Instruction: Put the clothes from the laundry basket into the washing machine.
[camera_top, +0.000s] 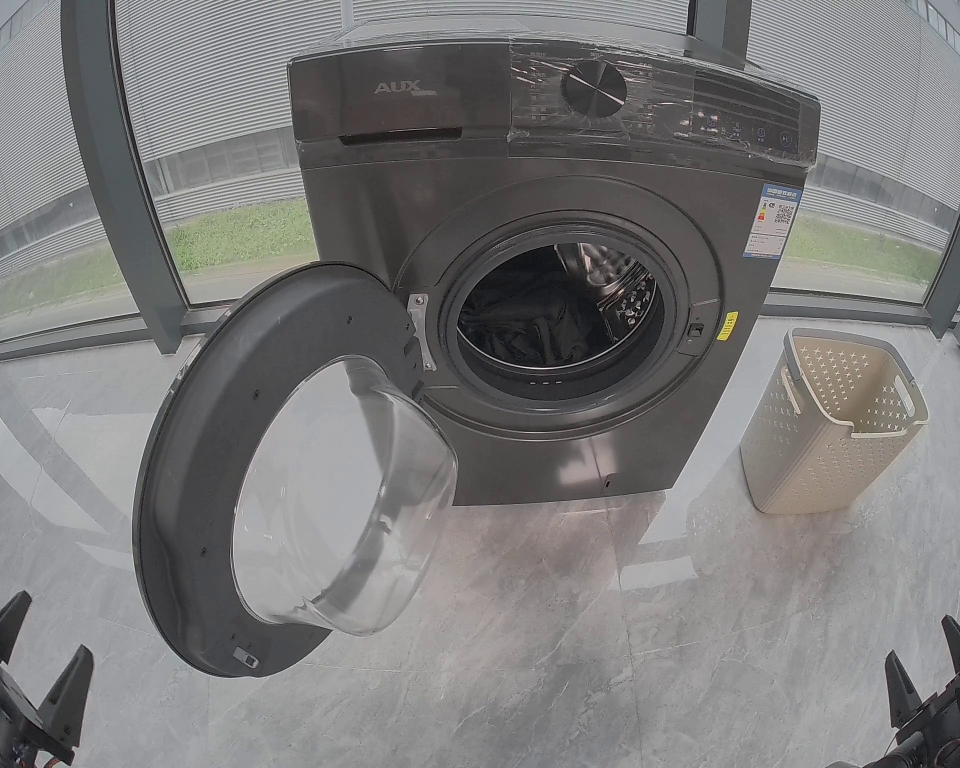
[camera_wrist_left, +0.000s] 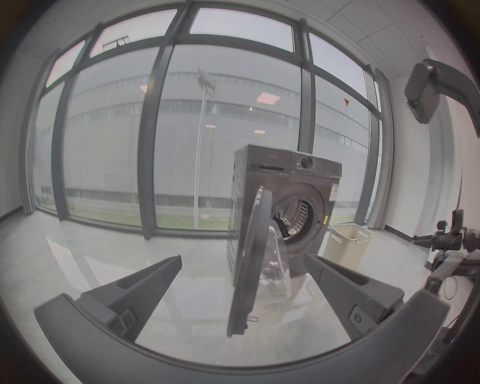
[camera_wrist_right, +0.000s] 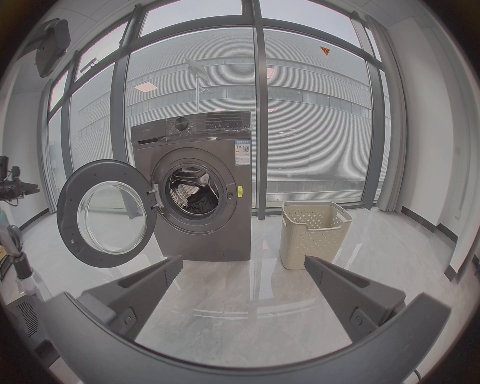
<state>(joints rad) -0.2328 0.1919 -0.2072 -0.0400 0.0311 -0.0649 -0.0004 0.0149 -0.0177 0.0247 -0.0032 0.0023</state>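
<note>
Two empty, wide-spread effectors: we place the laundry basket (camera_top: 800, 455) at mid-right, nearer the right gripper (camera_top: 921, 655) than the left gripper (camera_top: 46, 638).

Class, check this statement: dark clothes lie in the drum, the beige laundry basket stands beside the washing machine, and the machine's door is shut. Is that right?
Not quite: the door is swung wide open, as the head view shows. The rest holds.

Glossy grey marbled floor (camera_top: 560, 650) fills the lower frame. The washer (camera_top: 380, 200) stands on it at upper centre. The cream basket (camera_top: 800, 450) stands at middle right, near the washer, apparently with a narrow gap between.
</note>
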